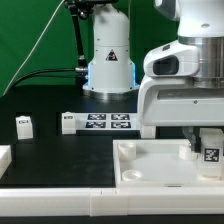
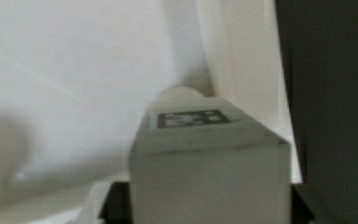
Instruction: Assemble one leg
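I have the gripper (image 1: 207,150) low at the right edge of the exterior frame, over the right side of the white tray (image 1: 150,178), and the leg (image 1: 210,152) sits between its fingers with the tag facing the camera. In the wrist view the leg (image 2: 202,165) fills the lower middle, tag up, against the tray's white surface (image 2: 69,70); the jaws look clenched on it, though the pads themselves are mostly hidden. My worry is alignment: I cannot see the hole or corner it must meet, so a slight tilt could jam the leg or push the tray sideways. A loose grip might let it twist under pressure. Another small tagged block (image 1: 24,124) and the marker board (image 1: 105,122) lie upper left, well apart.
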Available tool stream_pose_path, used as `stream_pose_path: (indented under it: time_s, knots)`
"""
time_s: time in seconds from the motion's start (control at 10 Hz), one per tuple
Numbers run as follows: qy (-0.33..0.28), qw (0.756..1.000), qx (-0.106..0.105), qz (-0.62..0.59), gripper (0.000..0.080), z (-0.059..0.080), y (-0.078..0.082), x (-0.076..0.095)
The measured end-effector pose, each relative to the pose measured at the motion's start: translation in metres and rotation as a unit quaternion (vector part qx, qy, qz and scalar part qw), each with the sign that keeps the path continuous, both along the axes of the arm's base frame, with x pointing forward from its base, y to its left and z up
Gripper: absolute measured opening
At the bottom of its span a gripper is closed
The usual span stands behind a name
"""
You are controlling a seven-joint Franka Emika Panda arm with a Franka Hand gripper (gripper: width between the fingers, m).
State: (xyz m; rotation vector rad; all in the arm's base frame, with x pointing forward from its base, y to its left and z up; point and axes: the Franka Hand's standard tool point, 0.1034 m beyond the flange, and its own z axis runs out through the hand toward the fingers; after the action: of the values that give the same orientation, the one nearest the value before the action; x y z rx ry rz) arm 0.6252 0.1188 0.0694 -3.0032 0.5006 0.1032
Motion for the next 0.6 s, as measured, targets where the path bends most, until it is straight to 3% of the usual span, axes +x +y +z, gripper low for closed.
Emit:
stream_pose_path:
  time_s: [0.2,0.6]
  knots:
    - [0.014,0.992,-0.009,-0.128,0.0292,-0.0003,-0.0004,0.0001]
    - [0.047,0.934,-0.022,-0.353,0.0292,-0.0002,-0.0005,0.0004]
